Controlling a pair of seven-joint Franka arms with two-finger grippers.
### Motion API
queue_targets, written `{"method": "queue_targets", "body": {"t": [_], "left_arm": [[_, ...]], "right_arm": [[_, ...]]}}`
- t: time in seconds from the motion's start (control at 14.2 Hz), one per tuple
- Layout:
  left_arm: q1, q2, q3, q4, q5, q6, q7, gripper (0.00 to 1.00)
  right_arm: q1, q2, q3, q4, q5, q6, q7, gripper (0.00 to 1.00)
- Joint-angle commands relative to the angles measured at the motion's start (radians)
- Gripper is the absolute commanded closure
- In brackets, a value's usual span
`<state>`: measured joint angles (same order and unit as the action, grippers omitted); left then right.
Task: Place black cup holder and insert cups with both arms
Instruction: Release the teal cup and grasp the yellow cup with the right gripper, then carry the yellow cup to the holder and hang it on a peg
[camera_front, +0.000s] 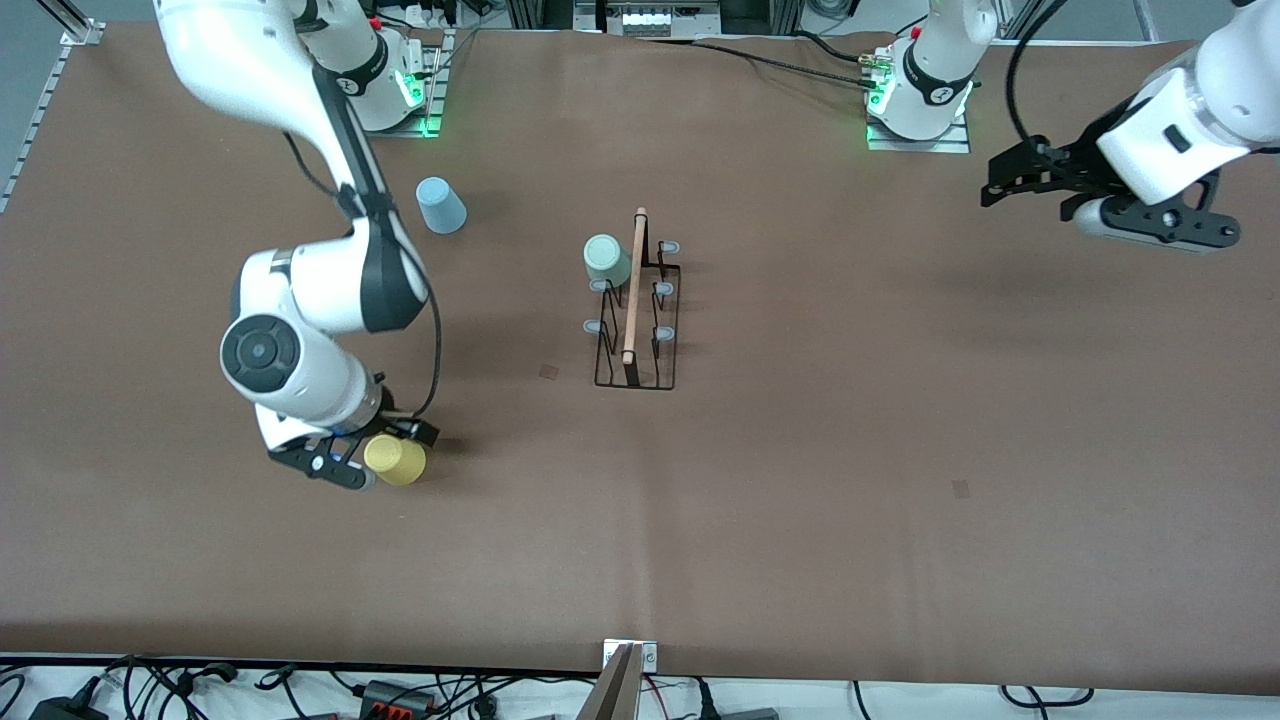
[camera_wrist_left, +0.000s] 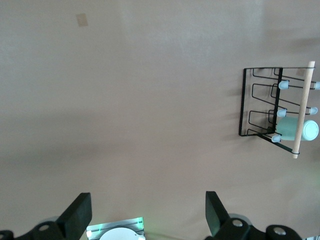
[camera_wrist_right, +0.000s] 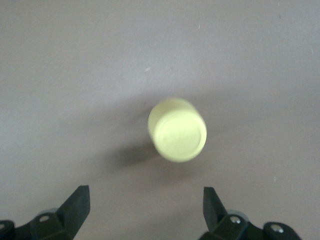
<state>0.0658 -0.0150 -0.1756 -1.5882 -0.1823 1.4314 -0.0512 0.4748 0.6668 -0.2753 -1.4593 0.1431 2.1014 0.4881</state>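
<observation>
Yellow cup (camera_front: 396, 459) upside down just beside spread right gripper (camera_front: 368, 452).

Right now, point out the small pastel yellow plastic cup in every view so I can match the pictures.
Front view: the small pastel yellow plastic cup stands upside down on the brown table cover, under the open right end effector.
Left wrist view: not in it.
Right wrist view: mid-picture, bottom up.
Shared landmark: the brown table cover.
</observation>
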Motion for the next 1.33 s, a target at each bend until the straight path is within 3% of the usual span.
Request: {"method": "queue_targets", "body": {"t": [0.0, 0.77, 0.98, 1.05, 1.12, 1.19, 1.26], "left_arm": [[0.009, 0.047, -0.005, 0.039, -0.003, -0.019, 0.017, 0.0], [0.034, 0.116, 0.008, 0.047, 0.012, 0.03, 0.014, 0.0], [0.077, 0.112, 0.015, 0.083, 0.018, 0.032, 0.004, 0.0], [0.09, 0.115, 0.015, 0.08, 0.023, 0.032, 0.004, 0.0], [0.092, 0.118, 0.015, 0.076, 0.029, 0.035, 0.005, 0.0], [0.092, 0.116, 0.015, 0.077, 0.058, 0.05, 0.008, 0.0], [0.095, 0.113, 0.013, 0.085, 0.123, 0.056, 0.016, 0.0]], "right_arm": [[-0.03, 0.081, 0.013, 0.066, -0.004, 0.083, -0.077, 0.0], [-0.093, 0.145, 0.034, 0.096, 0.007, 0.077, -0.312, 0.0], [-0.148, 0.148, 0.095, 0.096, 0.007, 0.075, -0.327, 0.0], [-0.186, 0.149, 0.144, 0.097, 0.004, 0.075, -0.33, 0.11], [-0.209, 0.148, 0.169, 0.097, 0.003, 0.071, -0.33, 0.31], [-0.215, 0.148, 0.174, 0.099, 0.001, 0.057, -0.33, 0.5], [-0.214, 0.146, 0.176, 0.099, 0.0, 0.051, -0.332, 0.64]]}}
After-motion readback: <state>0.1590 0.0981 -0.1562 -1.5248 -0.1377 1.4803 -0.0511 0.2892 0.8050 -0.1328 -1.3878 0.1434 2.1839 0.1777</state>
